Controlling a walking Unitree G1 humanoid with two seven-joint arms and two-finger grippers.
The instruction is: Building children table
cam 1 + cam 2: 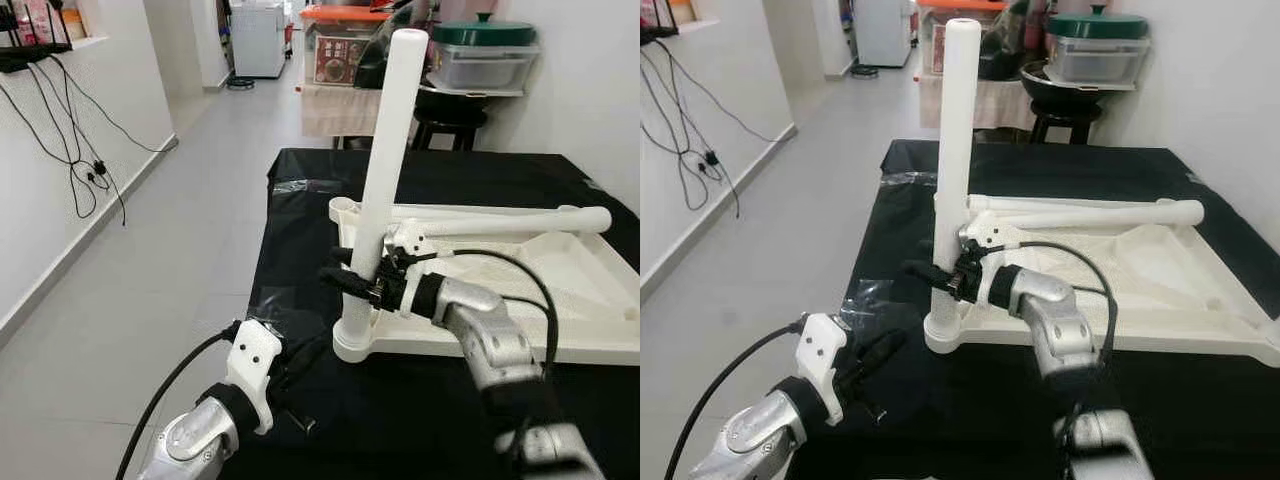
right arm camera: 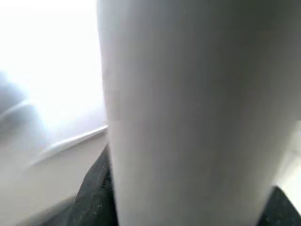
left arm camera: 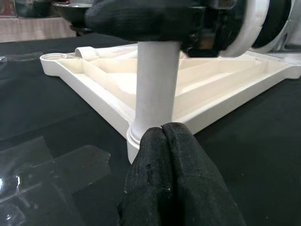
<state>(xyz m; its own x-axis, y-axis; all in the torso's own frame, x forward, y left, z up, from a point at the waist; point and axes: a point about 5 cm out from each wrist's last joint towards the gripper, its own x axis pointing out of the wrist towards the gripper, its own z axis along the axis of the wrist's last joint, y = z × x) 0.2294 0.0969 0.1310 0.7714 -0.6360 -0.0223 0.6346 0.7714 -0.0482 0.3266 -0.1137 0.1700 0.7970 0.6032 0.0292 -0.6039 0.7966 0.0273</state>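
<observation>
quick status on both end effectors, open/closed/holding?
Left end effector: closed, holding nothing, fingertips by the foot of the upright table leg.
Right end effector: closed on the upright table leg, low on its shaft, above the upside-down tabletop.

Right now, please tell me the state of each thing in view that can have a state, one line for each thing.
Upright leg: standing in the tabletop's corner socket, held by the right gripper.
Second leg: lying flat across the tabletop.
Tabletop: upside down on the black cloth.
Right gripper: shut on the upright leg.
Left gripper: shut, empty, close to the socket base.
Green-lidded container: lid on.
</observation>
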